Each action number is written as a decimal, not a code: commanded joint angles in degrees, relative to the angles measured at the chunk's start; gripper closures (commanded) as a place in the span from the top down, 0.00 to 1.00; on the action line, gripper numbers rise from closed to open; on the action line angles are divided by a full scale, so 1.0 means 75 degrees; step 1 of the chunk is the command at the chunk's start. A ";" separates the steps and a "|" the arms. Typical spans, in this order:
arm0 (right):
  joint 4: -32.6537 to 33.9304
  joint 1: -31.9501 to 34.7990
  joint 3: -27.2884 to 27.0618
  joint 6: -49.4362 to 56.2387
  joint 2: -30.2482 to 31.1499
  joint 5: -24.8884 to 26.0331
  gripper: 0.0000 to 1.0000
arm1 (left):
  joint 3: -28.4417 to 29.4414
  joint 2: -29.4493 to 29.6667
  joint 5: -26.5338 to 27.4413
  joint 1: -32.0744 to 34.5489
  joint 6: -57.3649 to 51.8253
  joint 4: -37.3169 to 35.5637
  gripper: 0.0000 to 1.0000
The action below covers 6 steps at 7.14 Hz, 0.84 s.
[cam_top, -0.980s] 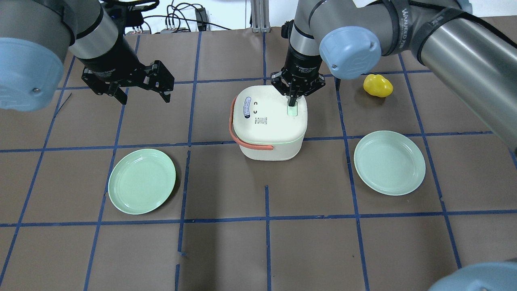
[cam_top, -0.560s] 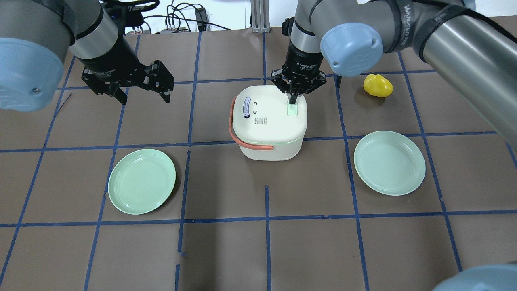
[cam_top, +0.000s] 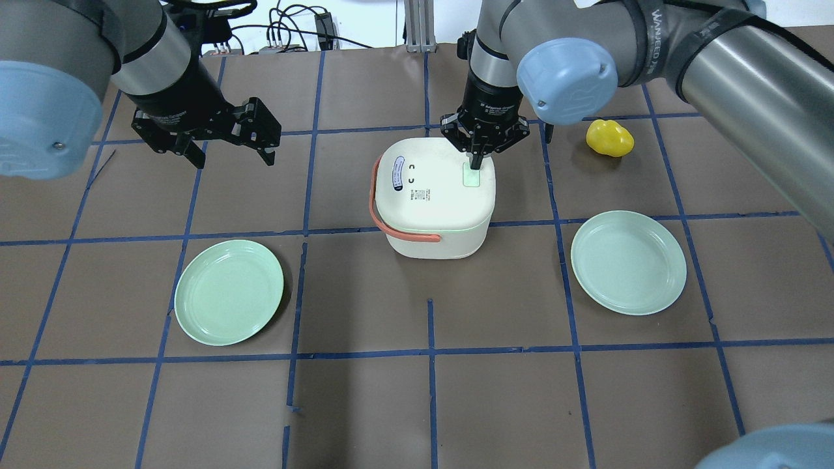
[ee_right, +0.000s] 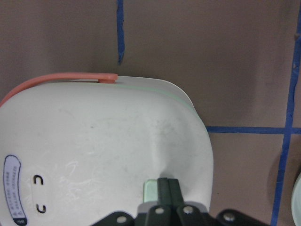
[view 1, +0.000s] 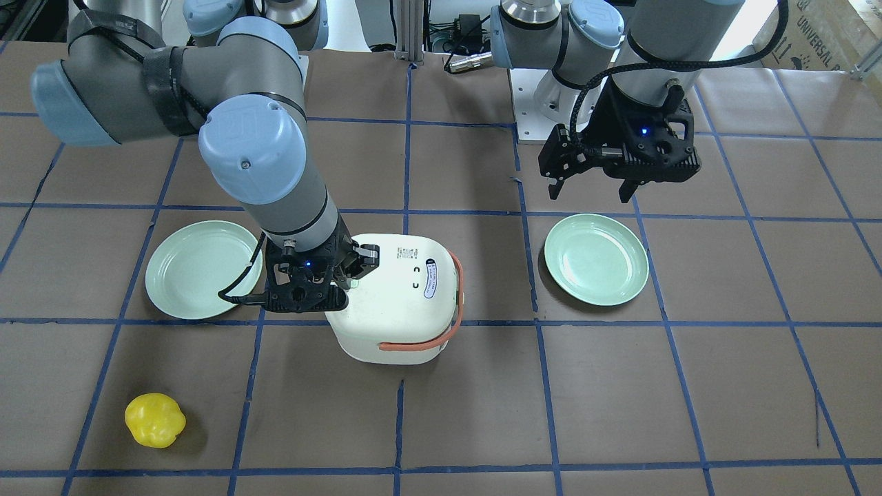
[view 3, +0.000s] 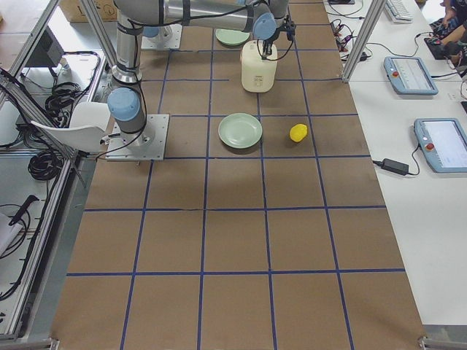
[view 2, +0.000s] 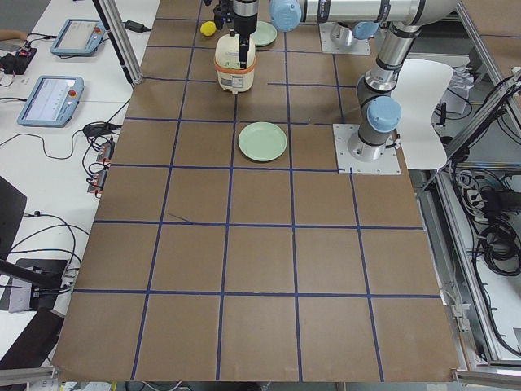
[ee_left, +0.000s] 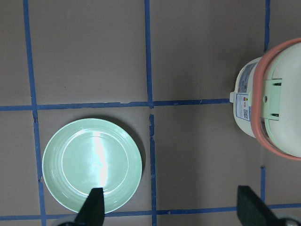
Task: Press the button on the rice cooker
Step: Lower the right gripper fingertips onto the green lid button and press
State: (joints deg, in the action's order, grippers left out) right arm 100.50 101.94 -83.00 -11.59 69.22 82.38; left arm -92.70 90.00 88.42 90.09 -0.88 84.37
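Observation:
The white rice cooker (cam_top: 430, 202) with a salmon handle stands mid-table; it also shows in the front view (view 1: 396, 303) and the right wrist view (ee_right: 103, 150). Its pale green button (cam_top: 470, 178) sits on the lid's right side. My right gripper (cam_top: 475, 163) is shut, fingers together, pointing down at the button's far edge. In the right wrist view the fingers (ee_right: 168, 190) cover part of the button (ee_right: 150, 190). I cannot tell whether they touch it. My left gripper (cam_top: 233, 158) is open and empty, hovering far left of the cooker.
A green plate (cam_top: 228, 292) lies front left and another (cam_top: 629, 262) front right. A yellow pepper-like object (cam_top: 609, 138) lies right of the cooker. Blue tape lines grid the brown table.
My right gripper has shifted slightly right and towards the far side over the button, still shut. The left arm and the cooker have not moved.

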 commanded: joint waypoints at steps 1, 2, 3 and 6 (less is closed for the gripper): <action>0.0030 0.0002 0.0004 -0.0025 0.0017 -0.0015 0.09 | -0.0003 0.0000 0.0000 0.0000 0.0000 0.0000 1.00; 0.0030 0.0002 -0.0008 -0.0025 -0.0029 -0.0015 0.09 | -0.0003 0.0000 0.0000 0.0000 0.0000 0.0000 1.00; 0.0030 0.0002 -0.0008 -0.0025 -0.0030 -0.0015 0.09 | 0.0009 0.0000 0.0000 0.0000 0.0000 0.0000 1.00; 0.0030 0.0013 -0.0031 -0.0013 -0.0041 -0.0015 0.09 | 0.0009 0.0000 0.0000 0.0000 0.0000 0.0000 1.00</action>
State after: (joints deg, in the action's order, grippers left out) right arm 100.73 101.97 -83.18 -11.70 68.93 82.27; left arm -92.70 90.00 88.42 90.09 -0.88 84.37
